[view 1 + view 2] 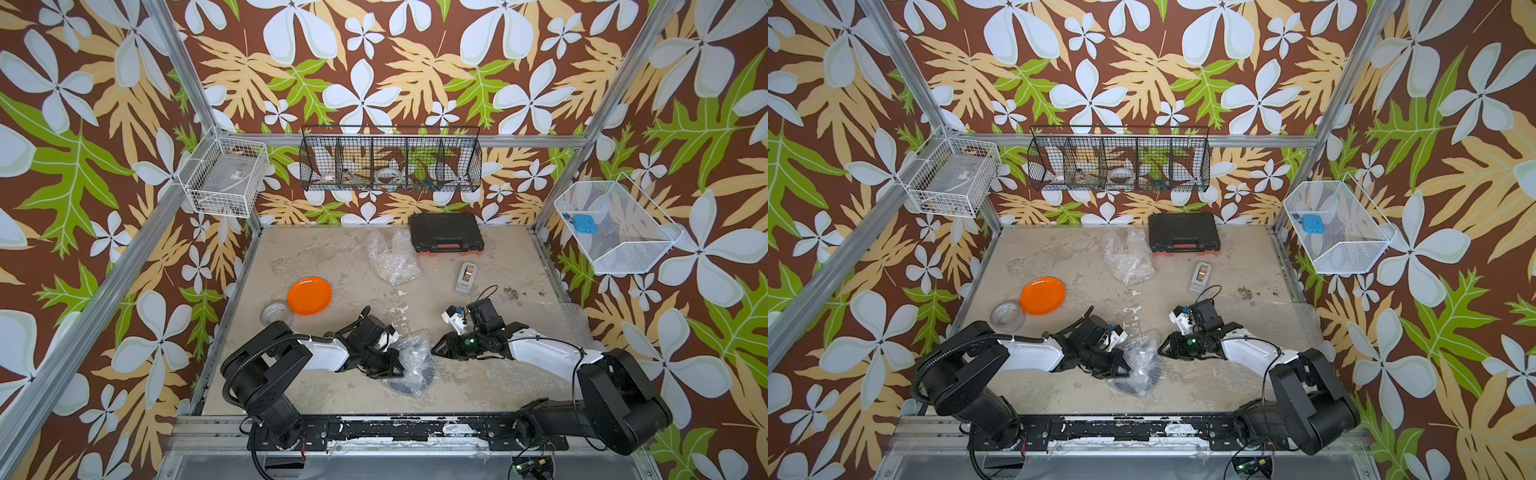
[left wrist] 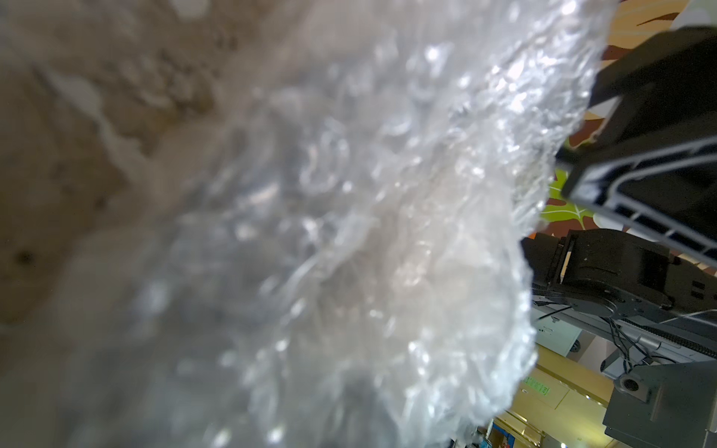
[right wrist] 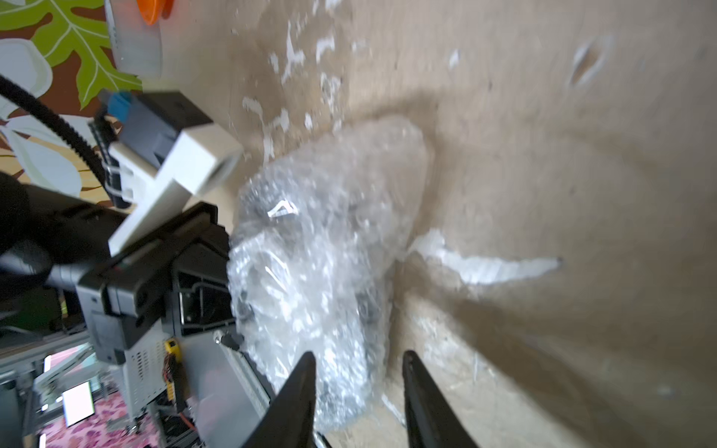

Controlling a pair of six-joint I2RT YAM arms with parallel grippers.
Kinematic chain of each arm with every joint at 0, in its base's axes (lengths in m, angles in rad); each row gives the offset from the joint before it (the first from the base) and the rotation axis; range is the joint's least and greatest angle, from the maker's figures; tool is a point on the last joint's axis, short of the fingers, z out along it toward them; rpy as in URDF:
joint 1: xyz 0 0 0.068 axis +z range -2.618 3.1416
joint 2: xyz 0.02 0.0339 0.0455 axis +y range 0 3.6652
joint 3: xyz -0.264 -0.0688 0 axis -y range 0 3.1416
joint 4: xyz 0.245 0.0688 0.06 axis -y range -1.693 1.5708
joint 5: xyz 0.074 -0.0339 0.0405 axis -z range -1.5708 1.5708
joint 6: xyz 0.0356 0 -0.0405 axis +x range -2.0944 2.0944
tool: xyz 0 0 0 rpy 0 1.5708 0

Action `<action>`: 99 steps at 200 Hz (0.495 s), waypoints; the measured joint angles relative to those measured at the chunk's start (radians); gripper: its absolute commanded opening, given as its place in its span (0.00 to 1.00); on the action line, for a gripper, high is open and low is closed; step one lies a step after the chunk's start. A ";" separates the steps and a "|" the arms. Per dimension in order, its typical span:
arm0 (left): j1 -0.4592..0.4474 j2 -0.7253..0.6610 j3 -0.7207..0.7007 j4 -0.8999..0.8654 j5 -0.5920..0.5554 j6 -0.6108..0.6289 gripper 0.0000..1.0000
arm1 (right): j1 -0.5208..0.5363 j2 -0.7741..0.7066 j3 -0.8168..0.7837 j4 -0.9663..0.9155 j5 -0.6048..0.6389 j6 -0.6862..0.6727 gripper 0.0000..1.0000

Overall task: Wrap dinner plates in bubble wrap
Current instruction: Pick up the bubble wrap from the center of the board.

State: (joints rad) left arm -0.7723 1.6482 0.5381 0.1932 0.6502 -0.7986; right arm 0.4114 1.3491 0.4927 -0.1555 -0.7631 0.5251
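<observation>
My left claw (image 1: 394,366) is clamped shut on the bubble wrap (image 1: 417,353) covering the black plate (image 1: 405,388). My right claw (image 3: 357,358) is partly open and empty, just beside it.

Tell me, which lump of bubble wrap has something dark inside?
The front bundle: a dark plate shows through its lower edge. The back wad by the black case shows only pale table through it, and the sheet lies flat.

Black-jointed arms (image 1: 266,374) wear white shells (image 1: 324,353) (corrugated cables (image 1: 249,355)).
</observation>
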 measured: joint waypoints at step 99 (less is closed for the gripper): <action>0.002 -0.003 0.020 -0.039 -0.004 0.015 0.06 | 0.039 0.106 -0.126 0.262 -0.149 0.121 0.06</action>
State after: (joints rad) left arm -0.7704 1.6455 0.5579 0.1547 0.6460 -0.7834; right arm 0.4503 1.4548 0.3672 0.1062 -0.9123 0.6456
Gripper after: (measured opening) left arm 0.050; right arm 0.103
